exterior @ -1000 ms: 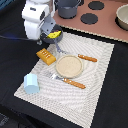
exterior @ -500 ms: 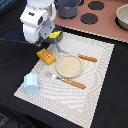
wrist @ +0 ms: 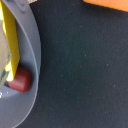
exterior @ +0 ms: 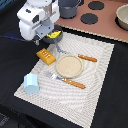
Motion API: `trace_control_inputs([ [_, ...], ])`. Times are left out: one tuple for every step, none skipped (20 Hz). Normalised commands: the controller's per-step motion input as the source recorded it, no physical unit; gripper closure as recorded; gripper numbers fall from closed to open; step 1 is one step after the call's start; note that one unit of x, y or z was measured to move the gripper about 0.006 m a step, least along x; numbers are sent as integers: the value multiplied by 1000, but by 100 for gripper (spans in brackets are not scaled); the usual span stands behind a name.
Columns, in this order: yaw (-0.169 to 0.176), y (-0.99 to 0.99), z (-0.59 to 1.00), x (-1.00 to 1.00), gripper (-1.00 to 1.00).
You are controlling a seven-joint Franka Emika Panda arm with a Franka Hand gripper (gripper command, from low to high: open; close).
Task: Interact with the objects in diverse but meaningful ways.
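My gripper (exterior: 48, 34) hangs over the black table, just left of the small dark grey pan (exterior: 56, 47). Its fingers are hidden behind the white hand. The yellow cheese wedge (exterior: 54, 36) lies in the pan. The wrist view shows the pan's grey wall (wrist: 31, 60), the cheese (wrist: 10, 37) and the end of the brown sausage (wrist: 20, 80) inside it. The orange ridged block (exterior: 45, 56) lies on the mat just in front of the pan; it also shows at the edge of the wrist view (wrist: 107, 3). The light blue cup (exterior: 31, 83) stands at the mat's near left.
A beige plate (exterior: 68, 65) sits mid-mat, with an orange-handled knife (exterior: 87, 58) behind it and an orange-handled fork (exterior: 70, 81) in front. A toy stove (exterior: 100, 15) with a grey pot (exterior: 69, 7) and a bowl (exterior: 122, 16) stands at the back.
The gripper has turned slightly in the exterior view beside the pan. The objects on the mat have not moved.
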Motion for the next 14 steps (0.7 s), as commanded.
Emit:
trace_control_inputs([
  [0, 180, -77, -374, -100],
  [0, 169, -77, -360, -100],
  [0, 163, -89, -389, -100],
  [0, 146, -97, -397, -100],
  [0, 151, -126, -434, -100],
  [0, 157, -137, -434, -100],
  [0, 171, -149, -437, -100],
  [0, 180, -169, -423, -100],
  [0, 160, -183, -420, -100],
  [0, 149, -183, -397, -100],
  [0, 140, -177, -337, -100],
  [0, 71, -180, -291, -100],
  [0, 0, -189, -243, -100],
  [-13, 0, -214, -191, -100],
])
